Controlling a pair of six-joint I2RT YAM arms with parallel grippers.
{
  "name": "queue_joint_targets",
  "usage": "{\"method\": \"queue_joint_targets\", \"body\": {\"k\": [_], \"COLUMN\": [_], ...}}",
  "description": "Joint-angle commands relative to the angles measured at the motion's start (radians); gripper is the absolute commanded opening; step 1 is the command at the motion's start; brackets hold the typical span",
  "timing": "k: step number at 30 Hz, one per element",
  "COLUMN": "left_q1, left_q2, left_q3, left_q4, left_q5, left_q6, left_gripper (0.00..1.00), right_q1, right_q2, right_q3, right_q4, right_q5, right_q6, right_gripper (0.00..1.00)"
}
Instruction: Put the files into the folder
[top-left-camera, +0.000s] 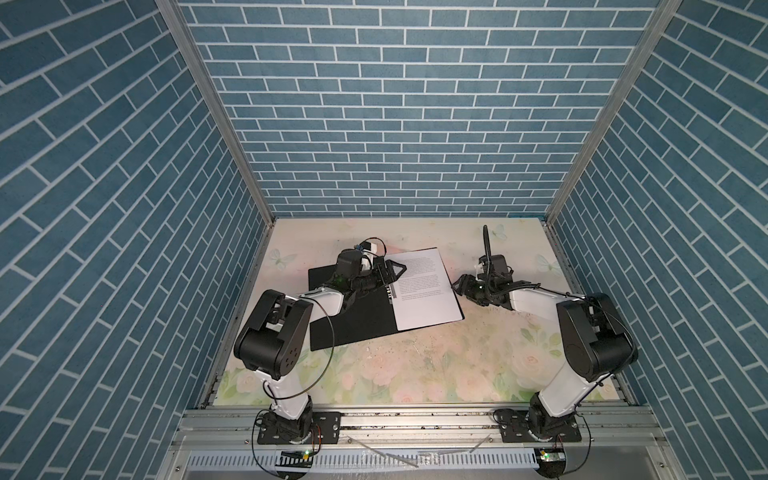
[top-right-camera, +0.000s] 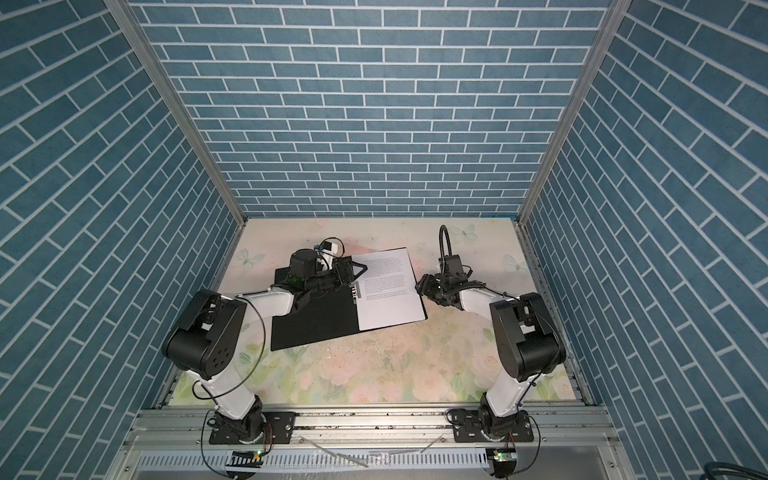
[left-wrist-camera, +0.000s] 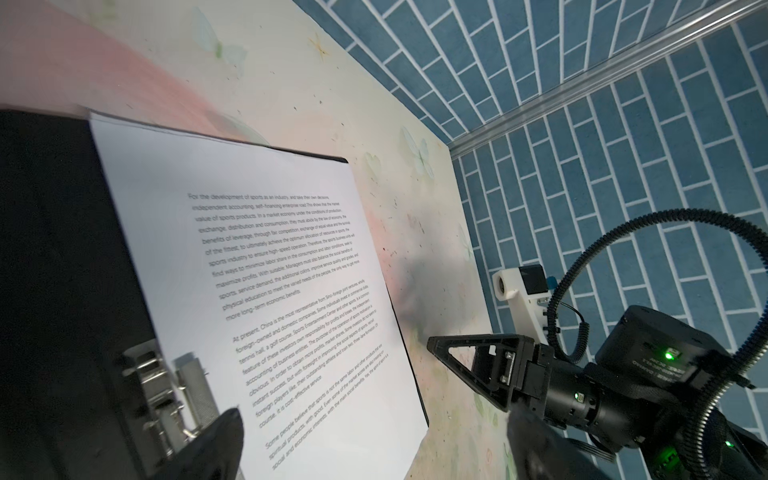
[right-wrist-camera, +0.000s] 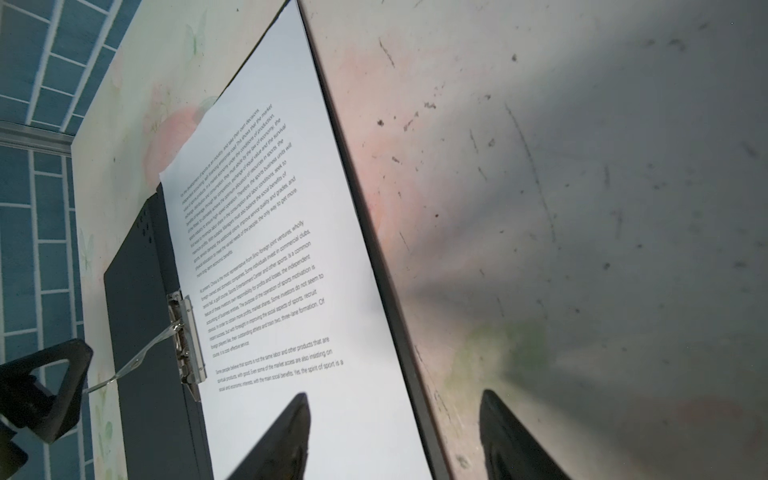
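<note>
The floral table (top-left-camera: 415, 365) bore the folder (top-left-camera: 353, 320), open, black inside up. The files (top-left-camera: 424, 291), 1 text sheet showing, lay on its right half. The left gripper (top-left-camera: 392, 277) hung spread over the clip (right-wrist-camera: 187, 340); the right gripper (top-left-camera: 458, 286) stood spread at the folder's right edge.

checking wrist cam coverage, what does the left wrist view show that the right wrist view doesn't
Only left wrist: the right gripper from outside, with its white camera mount. Only right wrist: the left gripper from outside. Both: the printed sheet lying on the open folder, on its black inside, and the folder's metal clip.
</note>
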Motion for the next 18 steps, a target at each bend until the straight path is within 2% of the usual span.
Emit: {"method": "queue_joint_targets", "body": {"k": [1,7,12,15,18], "left_q1": [0.041,0.071,0.071,0.072,0.071], "left_q2": [-0.033,0.017,0.089,0.111,0.139], "left_q3": [0.001,0.088,0.158,0.171,0.194], "left_q4": [-0.106,-0.328,-0.450,-0.463,-0.478], "left_q5": [-0.055,-0.093,-0.108,-0.123,-0.124], "left_q6": [0.045,0.090,0.127,0.136,0.143], "left_gripper": [1.00,0.99,0.91,0.80,0.56], "right_q1": [-0.001,0.029,0.070,0.096,0.117], "right_q2": [-0.035,-0.033,-0.019,-0.003,0.019], "right_q3": [0.000,0.052,0.103,0.136,0.164], "right_q4": [-0.010,-0.006,0.000,0.001,0.003], "right_q5": [-0.026,-0.077,-0.084,-0.091,-0.095], "right_q6": [0.080,0.167,0.228,0.247,0.256], "right_gripper": [0.61,0.58,0.57,0.55,0.52]}}
